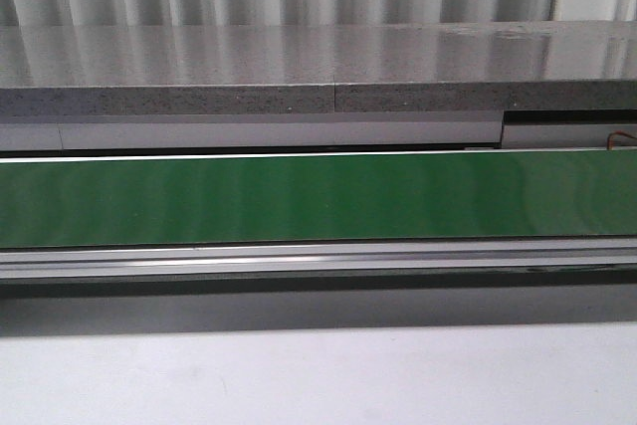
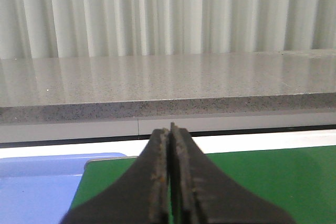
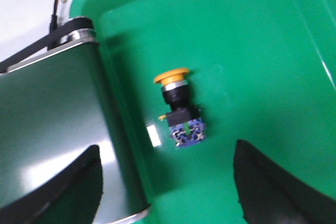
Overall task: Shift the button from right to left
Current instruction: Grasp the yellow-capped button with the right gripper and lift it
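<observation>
In the right wrist view the button [image 3: 179, 111] lies on its side in a green tray [image 3: 252, 40], with its yellow-orange cap, dark neck and blue-faced block showing. My right gripper [image 3: 167, 182] hangs open above the tray, its two dark fingers [image 3: 268, 182] wide apart, and the button sits just beyond the gap between them, touching neither. My left gripper [image 2: 170, 129] is shut with nothing between its fingers, over the green conveyor belt [image 2: 262, 177]. Neither gripper nor the button shows in the front view.
The conveyor belt [image 1: 318, 196] runs across the front view, with a grey stone counter [image 1: 318, 67] behind it. The belt's end roller [image 3: 79, 32] lies beside the green tray. A blue tray [image 2: 37, 187] sits at the belt's other end.
</observation>
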`<action>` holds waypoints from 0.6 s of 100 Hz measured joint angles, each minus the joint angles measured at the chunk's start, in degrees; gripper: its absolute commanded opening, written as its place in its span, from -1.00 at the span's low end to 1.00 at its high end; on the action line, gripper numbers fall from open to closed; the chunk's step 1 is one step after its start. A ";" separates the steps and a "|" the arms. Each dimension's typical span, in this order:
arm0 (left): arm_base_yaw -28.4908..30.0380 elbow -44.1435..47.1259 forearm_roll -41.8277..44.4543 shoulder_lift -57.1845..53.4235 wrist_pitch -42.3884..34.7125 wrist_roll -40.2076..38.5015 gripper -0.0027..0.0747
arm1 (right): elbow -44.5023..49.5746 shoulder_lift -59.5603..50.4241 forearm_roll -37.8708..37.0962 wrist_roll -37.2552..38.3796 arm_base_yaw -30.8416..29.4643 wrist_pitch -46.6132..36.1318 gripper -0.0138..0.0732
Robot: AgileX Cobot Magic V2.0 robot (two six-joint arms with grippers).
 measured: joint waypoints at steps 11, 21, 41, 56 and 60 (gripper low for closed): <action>0.00 0.00 0.00 0.00 0.00 0.00 -0.98 | -1.36 5.39 2.77 -5.04 -1.59 -1.91 0.54; 0.00 0.00 0.00 0.00 0.00 0.00 -0.98 | -2.01 9.41 3.39 -9.36 -1.68 -4.30 0.54; 0.00 0.00 0.00 0.00 0.00 0.00 -0.98 | -2.01 14.96 3.65 -12.32 -1.07 -7.90 0.54; 0.00 0.00 0.00 0.00 0.00 0.00 -0.98 | -2.07 17.72 3.98 -13.76 0.44 -9.59 0.54; 0.00 0.00 0.00 0.00 0.00 0.00 -0.98 | -2.07 18.54 3.98 -13.95 0.89 -10.15 0.54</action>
